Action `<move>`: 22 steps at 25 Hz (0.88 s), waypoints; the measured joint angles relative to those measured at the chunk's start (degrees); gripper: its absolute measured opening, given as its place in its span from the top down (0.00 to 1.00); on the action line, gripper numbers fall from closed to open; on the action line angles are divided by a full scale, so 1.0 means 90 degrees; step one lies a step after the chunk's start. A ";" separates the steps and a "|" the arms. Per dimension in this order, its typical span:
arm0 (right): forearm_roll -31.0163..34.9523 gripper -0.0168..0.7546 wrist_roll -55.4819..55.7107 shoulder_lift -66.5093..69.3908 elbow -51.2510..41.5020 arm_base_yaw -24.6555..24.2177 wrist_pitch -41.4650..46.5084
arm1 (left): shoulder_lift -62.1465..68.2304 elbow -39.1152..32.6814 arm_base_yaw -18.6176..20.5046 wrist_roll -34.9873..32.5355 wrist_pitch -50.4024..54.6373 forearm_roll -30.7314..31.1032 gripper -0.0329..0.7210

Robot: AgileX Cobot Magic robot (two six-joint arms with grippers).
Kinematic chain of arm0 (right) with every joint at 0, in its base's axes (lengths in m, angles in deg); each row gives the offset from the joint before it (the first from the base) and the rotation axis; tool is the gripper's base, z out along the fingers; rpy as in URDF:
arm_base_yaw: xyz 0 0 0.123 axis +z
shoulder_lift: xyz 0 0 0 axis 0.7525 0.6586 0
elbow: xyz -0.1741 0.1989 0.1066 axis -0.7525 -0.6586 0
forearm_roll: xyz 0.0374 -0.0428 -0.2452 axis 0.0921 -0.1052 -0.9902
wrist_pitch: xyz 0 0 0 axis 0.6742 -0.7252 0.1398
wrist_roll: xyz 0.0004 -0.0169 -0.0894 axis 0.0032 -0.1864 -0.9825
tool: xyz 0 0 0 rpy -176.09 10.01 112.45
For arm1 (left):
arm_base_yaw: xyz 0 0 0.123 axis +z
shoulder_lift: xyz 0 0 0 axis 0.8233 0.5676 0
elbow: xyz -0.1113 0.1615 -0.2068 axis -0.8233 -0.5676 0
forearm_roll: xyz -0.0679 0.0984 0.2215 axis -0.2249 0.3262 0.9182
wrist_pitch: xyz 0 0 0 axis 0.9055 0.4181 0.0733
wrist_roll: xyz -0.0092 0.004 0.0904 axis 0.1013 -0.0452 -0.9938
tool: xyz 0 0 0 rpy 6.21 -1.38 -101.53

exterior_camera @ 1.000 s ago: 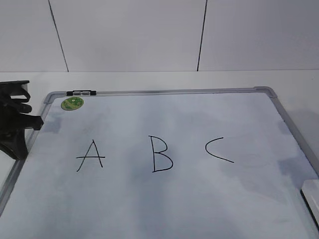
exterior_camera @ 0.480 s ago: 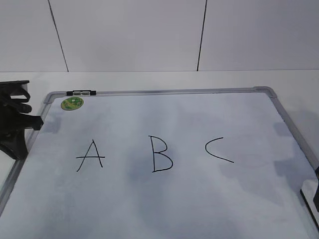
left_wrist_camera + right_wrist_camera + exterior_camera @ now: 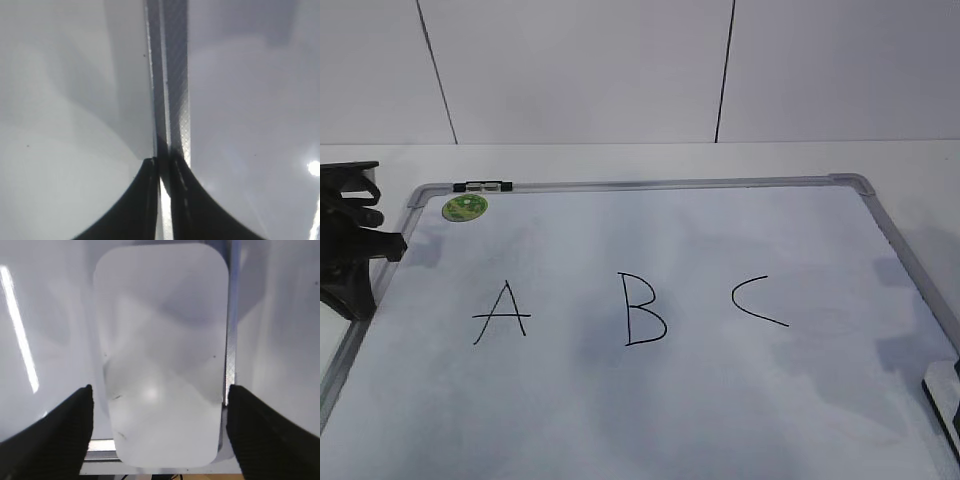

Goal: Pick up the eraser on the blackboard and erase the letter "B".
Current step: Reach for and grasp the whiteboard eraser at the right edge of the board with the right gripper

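While the right gripper (image 3: 159, 405) hangs above the eraser (image 3: 161, 350), jaws spread wide past both long sides, the eraser lies at the blackboard (image 3: 720, 400) edge, well right of the letter "B" (image 3: 644, 309). It looks light, rigid and smooth: best pinched across its narrow width. Half a second earlier, something dark overlapped that corner. Left gripper (image 3: 165, 170): jaws pressed together.
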 joint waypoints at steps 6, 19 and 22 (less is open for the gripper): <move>-0.0013 0.18 -0.0015 0.0000 -0.0076 0.0000 -0.0317 | 0.0000 0.0000 0.0000 0.0000 0.0000 -0.0008 0.92; -0.0034 0.19 -0.0015 0.0133 -0.0086 0.0000 -0.0461 | 0.0000 0.0000 0.0000 0.0000 0.0000 -0.0024 0.92; -0.0034 0.19 -0.0015 0.0223 -0.0086 0.0000 -0.0461 | 0.0000 0.0000 0.0000 0.0000 0.0000 -0.0024 0.92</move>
